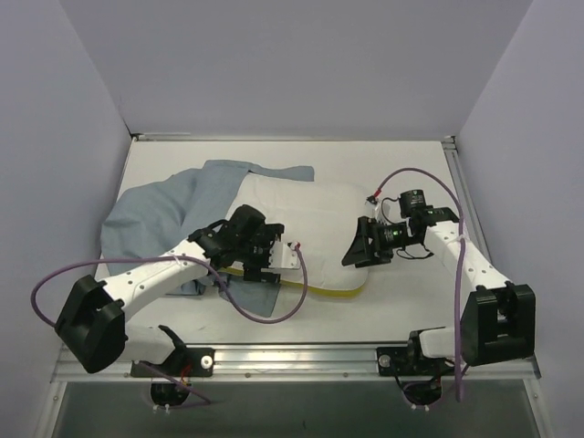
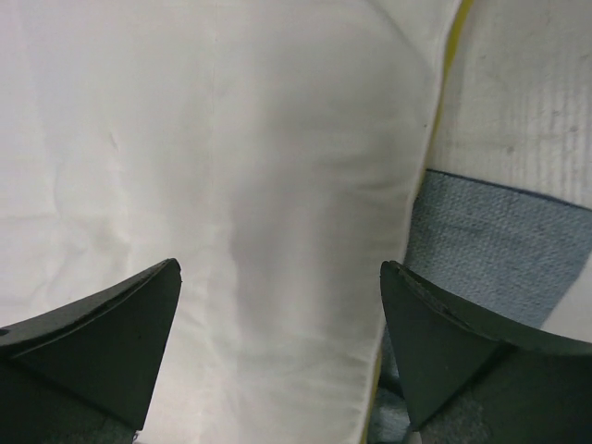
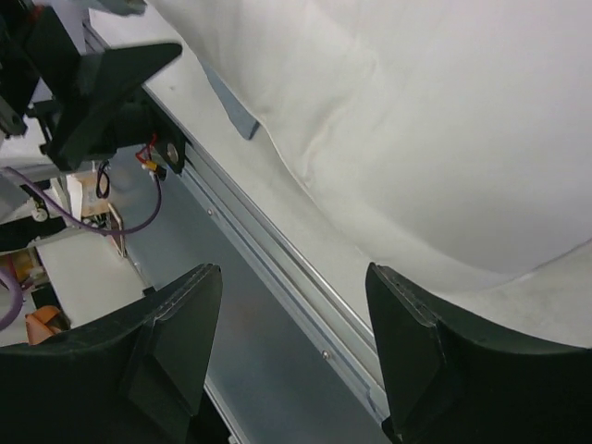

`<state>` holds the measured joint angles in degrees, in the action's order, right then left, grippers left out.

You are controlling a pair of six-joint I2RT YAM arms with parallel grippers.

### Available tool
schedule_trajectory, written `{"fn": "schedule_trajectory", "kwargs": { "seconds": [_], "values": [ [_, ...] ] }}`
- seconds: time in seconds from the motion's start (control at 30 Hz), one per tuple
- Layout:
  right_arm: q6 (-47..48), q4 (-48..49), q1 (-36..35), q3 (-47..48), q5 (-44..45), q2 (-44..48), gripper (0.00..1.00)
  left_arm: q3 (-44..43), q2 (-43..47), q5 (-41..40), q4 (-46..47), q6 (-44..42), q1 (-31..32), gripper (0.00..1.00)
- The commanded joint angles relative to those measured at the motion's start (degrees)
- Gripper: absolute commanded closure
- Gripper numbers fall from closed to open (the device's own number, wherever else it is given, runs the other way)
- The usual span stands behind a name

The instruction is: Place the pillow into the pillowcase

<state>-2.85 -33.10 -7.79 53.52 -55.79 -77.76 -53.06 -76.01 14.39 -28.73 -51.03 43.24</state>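
Fingers [image 2: 111, 324] on both grippers are spread, holding nothing. Left gripper [image 1: 265, 260] is over the pillow's [image 1: 310, 219] near-left corner, right gripper [image 1: 356, 246] at its right end. Pillow lies on the table [image 1: 401, 164], overlapping the pillowcase [image 1: 155, 210].

Table [image 1: 401, 315]: flat white matt top. Rail [image 1: 301, 354]: silver slotted metal bar running the length of the table's near edge, with small screws set in it. Side strip [image 1: 462, 196]: thinner metal edging along the table's right edge. Far strip [image 1: 274, 137]: like edging along the far edge, meeting the side strip at the corner. Back wall [image 1: 301, 64], left wall [image 1: 46, 137], right wall [image 1: 538, 128]: plain pale lavender-grey panels closing in the table on three sides. Grey surface [image 1: 301, 411]: dull, lying below the rail. Seen off the table in the right wrist view: white block [image 3: 88, 268] and, beside it, a small orange item [image 3: 42, 326] too blurred to identify.
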Motion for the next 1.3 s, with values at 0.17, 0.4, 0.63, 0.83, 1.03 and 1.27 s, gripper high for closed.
{"fn": "schedule_trajectory", "kwargs": {
  "seconds": [0.17, 0.4, 0.63, 0.83, 1.03, 1.27],
  "values": [
    [3.72, 0.58, 2.07, -5.88, 5.86, 10.34, 0.36, -4.14, -11.95, 4.5, -4.83, -12.35, -2.72, 0.2],
    [7.24, -0.03, 11.55, -5.97, 1.91, 12.0, 0.37, -23.28, -30.14, 9.94, -6.25, 3.71, -6.94, 0.8],
    [16.99, 5.56, 8.17, -6.66, 10.07, 15.96, 0.4, -48.26, -43.77, 19.97, -12.12, 15.96, -10.72, 1.0],
    [28.06, 23.47, -19.31, -13.87, 35.89, 15.63, 0.36, -51.88, -46.07, 27.08, -18.9, 14.9, -10.81, 1.0],
    [37.73, 43.95, -29.02, -15.63, 47.35, 2.97, 0.3, -51.53, -44.67, 31.93, -21.37, 20.17, -13.26, 0.48],
    [44.16, 57.26, -35.97, -19.83, 46.91, -3.37, 0.3, -51.88, -42.91, 32.28, -21.37, 25.18, -17.22, 0.3]
  ]
}}
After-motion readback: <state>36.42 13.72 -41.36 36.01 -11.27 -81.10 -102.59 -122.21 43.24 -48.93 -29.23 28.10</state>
